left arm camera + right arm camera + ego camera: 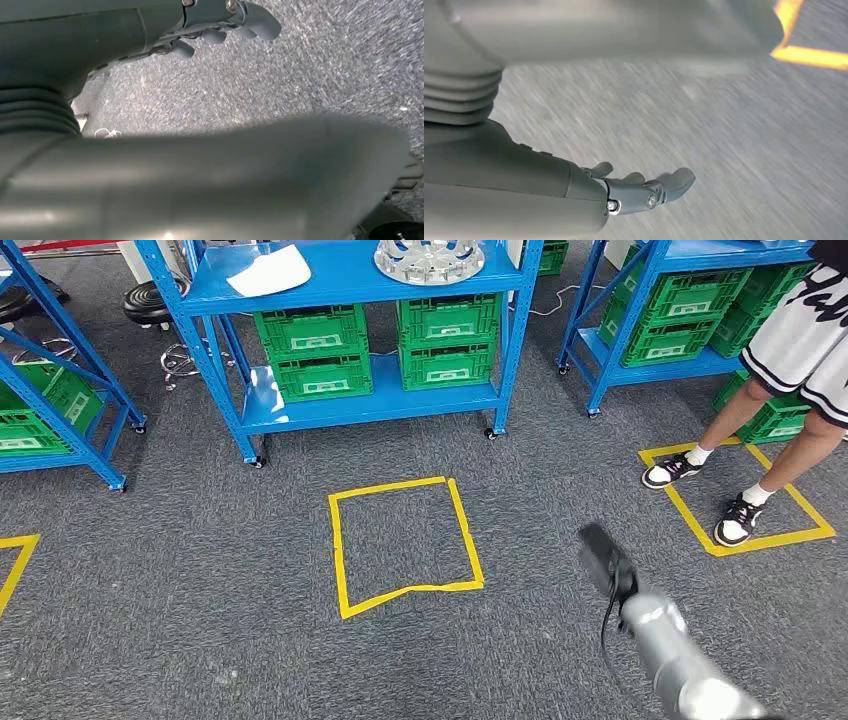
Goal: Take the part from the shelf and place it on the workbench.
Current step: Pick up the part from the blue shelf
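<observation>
From the head view I see the part [429,260], a round silver toothed wheel-like piece, lying flat on the top board of the blue shelf [360,280] straight ahead, towards that board's right end. A white sheet [270,270] lies on the same board, towards its left end, well apart from the part. On the lower board of that shelf stand green crates [312,350], stacked in two pairs side by side. More blue shelving with green crates stands to either side.

My right hand [603,557] hangs low over the grey carpet [200,590], at the end of the silver arm that comes in from the bottom right. In the right wrist view [644,187] its fingers [676,180] are spread loosely with nothing between them, so I read it as wide and empty; the carpet below is blurred. My left hand [220,30] appears in its wrist view over the same carpet, fingers [260,22] slightly bent and apart, holding nothing.

On the carpet just in front of the middle shelf is a square of yellow tape [405,545]. A person [790,350] in shorts and black-and-white shoes stands inside another yellow square [735,495] to the right, near the right-hand shelving.
</observation>
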`<state>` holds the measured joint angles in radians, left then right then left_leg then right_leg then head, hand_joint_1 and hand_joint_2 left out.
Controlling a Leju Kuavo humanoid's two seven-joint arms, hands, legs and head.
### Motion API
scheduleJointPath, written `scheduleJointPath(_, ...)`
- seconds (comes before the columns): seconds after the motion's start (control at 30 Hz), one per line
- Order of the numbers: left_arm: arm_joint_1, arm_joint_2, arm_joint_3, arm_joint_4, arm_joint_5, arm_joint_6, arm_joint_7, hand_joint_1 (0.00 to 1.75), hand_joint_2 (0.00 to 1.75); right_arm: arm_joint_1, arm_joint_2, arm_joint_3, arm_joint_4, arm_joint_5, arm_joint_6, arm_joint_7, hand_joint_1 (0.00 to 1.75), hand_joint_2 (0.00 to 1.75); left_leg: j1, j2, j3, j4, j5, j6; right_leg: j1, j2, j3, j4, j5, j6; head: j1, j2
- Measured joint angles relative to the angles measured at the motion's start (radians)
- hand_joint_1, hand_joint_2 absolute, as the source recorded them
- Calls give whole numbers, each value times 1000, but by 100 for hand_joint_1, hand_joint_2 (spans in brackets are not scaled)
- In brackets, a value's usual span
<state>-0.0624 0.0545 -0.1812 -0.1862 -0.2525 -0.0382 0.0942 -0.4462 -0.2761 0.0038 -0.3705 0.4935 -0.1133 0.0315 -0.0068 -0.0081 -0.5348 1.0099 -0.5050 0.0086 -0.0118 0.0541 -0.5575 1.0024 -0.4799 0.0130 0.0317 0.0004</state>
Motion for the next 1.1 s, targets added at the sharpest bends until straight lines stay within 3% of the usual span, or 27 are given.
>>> scheduleJointPath(0.53,-2,-2,-7,0,0,-1,1,0,0,-38,-28,8,-62,28,-16,-10,0,0,0,-3,-2,0,1,-1,0,-3,-2,1,0,0,0,0)
scheduleJointPath(0.63,-4,-3,-9,0,-4,-8,-5,0,0,-132,-52,41,-88,136,-28,-40,0,0,-1,-2,-8,0,3,-1,-2,-1,-7,3,3,1,0,0)
scheduleJointPath(0.77,-15,-2,-25,-2,-29,-15,1,0,0,-415,-73,180,-125,335,107,-25,0,0,-2,-3,-13,0,10,-2,-3,-1,-15,4,8,1,0,0)
scheduleJointPath(1.1,-46,-2,-39,-13,-40,-2,3,0,0,-544,-30,385,-165,397,174,-40,0,0,-1,-7,-14,0,12,-4,-2,-5,-14,5,8,0,0,0)
